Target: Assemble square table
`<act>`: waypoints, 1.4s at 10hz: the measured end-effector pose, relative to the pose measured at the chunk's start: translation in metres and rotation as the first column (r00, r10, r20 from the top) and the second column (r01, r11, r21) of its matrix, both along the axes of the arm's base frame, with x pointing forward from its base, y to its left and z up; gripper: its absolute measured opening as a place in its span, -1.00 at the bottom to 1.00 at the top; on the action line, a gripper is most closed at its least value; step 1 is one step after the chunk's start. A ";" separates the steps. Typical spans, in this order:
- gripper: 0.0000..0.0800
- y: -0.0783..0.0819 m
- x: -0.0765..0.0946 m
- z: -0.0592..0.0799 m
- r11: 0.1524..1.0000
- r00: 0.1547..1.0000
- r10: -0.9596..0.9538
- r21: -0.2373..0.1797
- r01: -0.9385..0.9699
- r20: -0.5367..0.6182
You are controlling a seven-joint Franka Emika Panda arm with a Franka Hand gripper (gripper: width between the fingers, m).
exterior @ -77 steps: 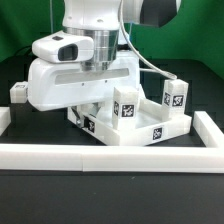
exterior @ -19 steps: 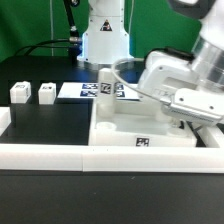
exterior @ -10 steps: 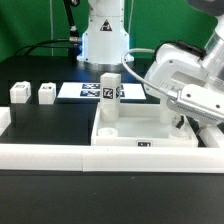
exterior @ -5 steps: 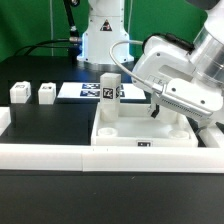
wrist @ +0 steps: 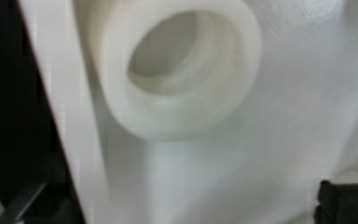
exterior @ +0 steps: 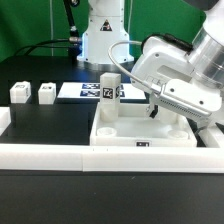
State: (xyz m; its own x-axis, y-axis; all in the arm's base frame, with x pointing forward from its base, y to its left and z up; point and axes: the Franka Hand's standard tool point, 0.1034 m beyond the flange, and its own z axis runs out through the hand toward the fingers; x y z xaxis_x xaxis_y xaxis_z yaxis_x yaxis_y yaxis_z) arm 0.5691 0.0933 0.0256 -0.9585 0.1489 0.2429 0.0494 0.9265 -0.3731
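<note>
Claw [wrist: 179, 200] wide open, nothing in it

Claw's empty, close over a socket [wrist: 185, 70] of the tabletop [exterior: 120, 137]; one leg [exterior: 109, 95] stands upright in the tabletop at its 9 o'clock, exterior view. I reckon I should lift straight up clear of the tabletop before swinging out to the loose legs [exterior: 18, 92], further along 9.

We see a black counter [exterior: 55, 125] under even light, and behind it a green backdrop [exterior: 25, 25]; a low white rail [exterior: 50, 155] borders the counter's near edge.
</note>
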 end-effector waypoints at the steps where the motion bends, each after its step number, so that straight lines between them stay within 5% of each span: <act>1: 0.62 0.000 0.000 0.000 1.000 1.000 0.000 0.000 0.000 0.000; 2: 0.62 0.000 0.000 0.009 1.000 1.000 0.000 -0.009 0.000 -0.003; 5: 0.62 -0.005 0.008 0.085 0.997 1.000 -0.001 -0.074 0.003 0.030; 7: 0.62 -0.050 0.009 0.113 0.994 0.999 -0.021 -0.109 0.026 0.050; 9: 0.62 -0.101 0.001 0.104 0.978 0.989 -0.134 -0.150 0.142 0.064; 11: 0.62 -0.153 0.003 0.112 0.958 0.965 -0.227 -0.150 0.245 0.128; 14: 0.62 -0.155 0.000 0.112 0.876 0.874 -0.409 -0.154 0.457 0.264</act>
